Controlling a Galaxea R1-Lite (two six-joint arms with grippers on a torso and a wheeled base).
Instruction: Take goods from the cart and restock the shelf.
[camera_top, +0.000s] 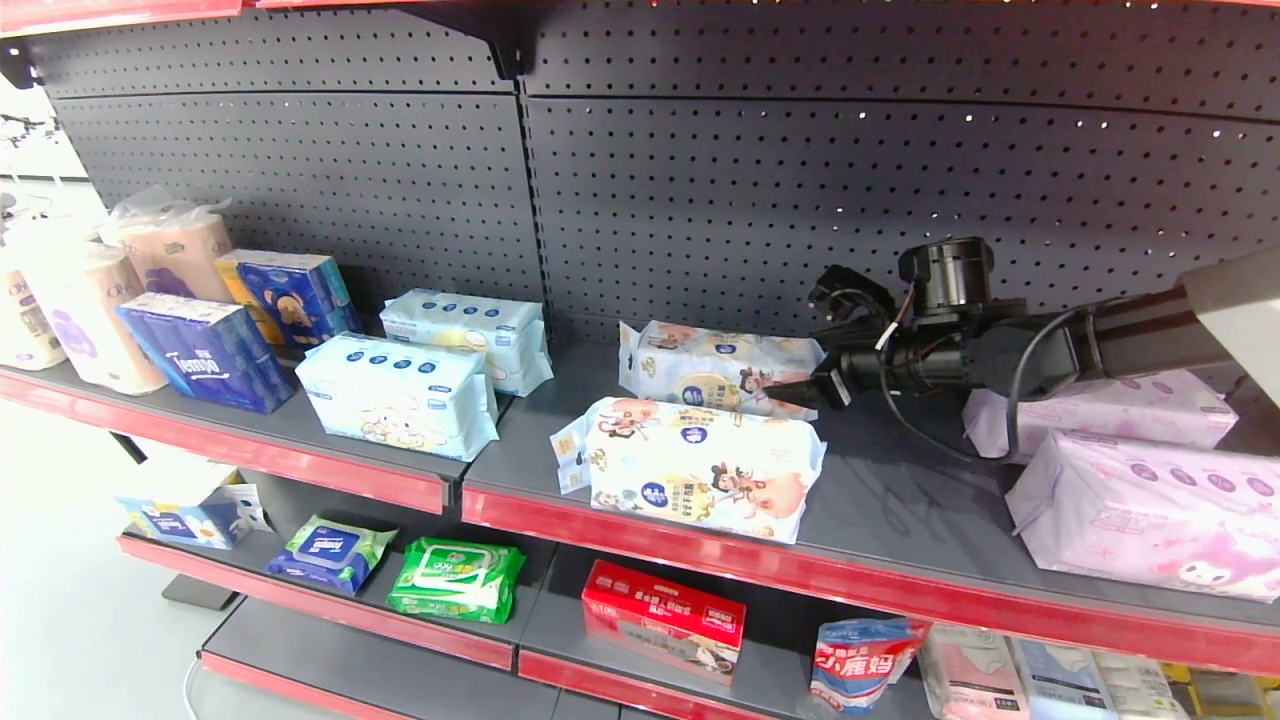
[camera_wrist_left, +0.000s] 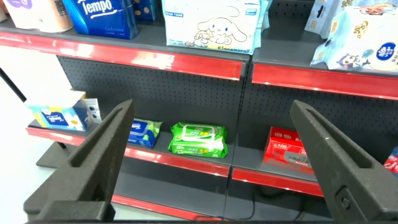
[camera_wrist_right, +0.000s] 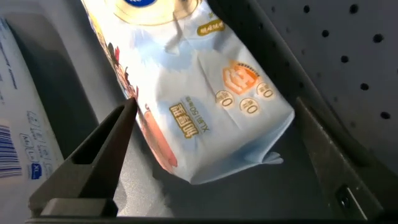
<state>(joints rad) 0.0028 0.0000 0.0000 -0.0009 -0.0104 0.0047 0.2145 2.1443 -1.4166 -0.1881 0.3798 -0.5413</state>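
On the middle shelf (camera_top: 880, 480) a white tissue pack with cartoon print (camera_top: 715, 365) lies near the pegboard back. A second pack of the same kind (camera_top: 700, 465) lies in front of it by the red edge. My right gripper (camera_top: 792, 392) is at the rear pack's right end, low over the shelf. In the right wrist view it (camera_wrist_right: 214, 104) is open, with the end of that pack (camera_wrist_right: 205, 118) between and just beyond its fingers. My left gripper (camera_wrist_left: 211, 109) is open with nothing in it, facing the lower shelves from in front.
Blue-and-white tissue packs (camera_top: 400, 395) and blue boxes (camera_top: 205, 350) sit left of the divider. Purple packs (camera_top: 1150, 510) lie under and beside my right arm. On the lower shelf are green wipes (camera_top: 455, 578) (camera_wrist_left: 198, 138) and a red box (camera_top: 662, 615) (camera_wrist_left: 289, 149).
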